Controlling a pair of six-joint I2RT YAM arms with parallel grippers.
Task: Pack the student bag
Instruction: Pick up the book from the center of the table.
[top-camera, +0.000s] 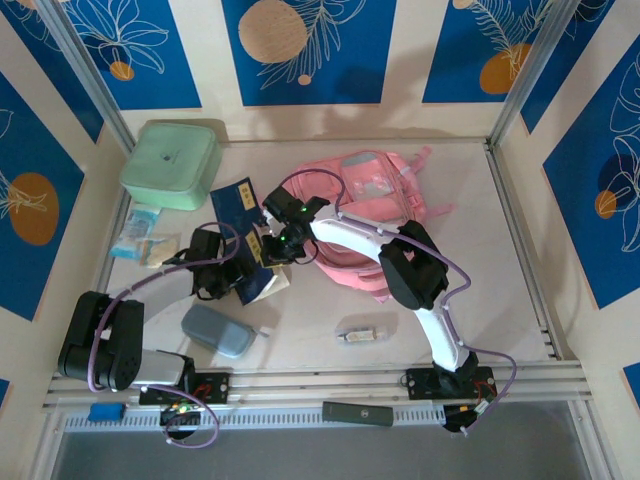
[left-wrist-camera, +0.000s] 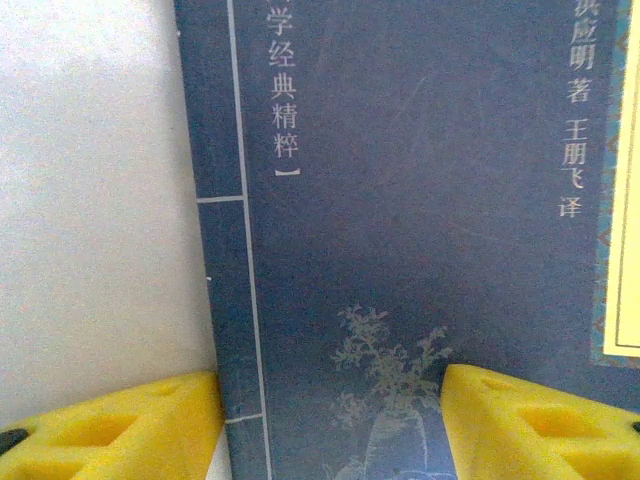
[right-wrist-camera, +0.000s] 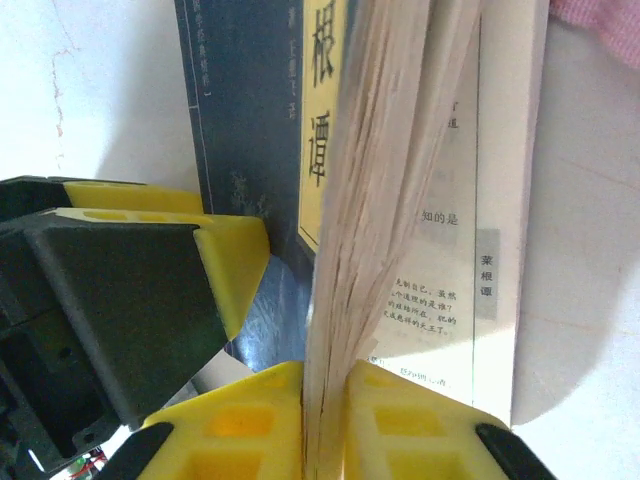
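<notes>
Early stage: right gripper (right-wrist-camera: 325, 400) pinches the pages of the dark blue book (right-wrist-camera: 250, 150), left gripper (left-wrist-camera: 330, 420) spread over its cover; mint-green box (top-camera: 170, 163) and grey-blue pouch (top-camera: 218, 330) lie outside the student bag (top-camera: 375, 200).

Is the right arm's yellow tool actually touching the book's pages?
Touching. In the right wrist view, the right tool has both yellow pads pressed flat against a sheaf of the book's pages, with no gap on either side.

Robot lab booth, blue patterned walls (top-camera: 340, 60)
</notes>
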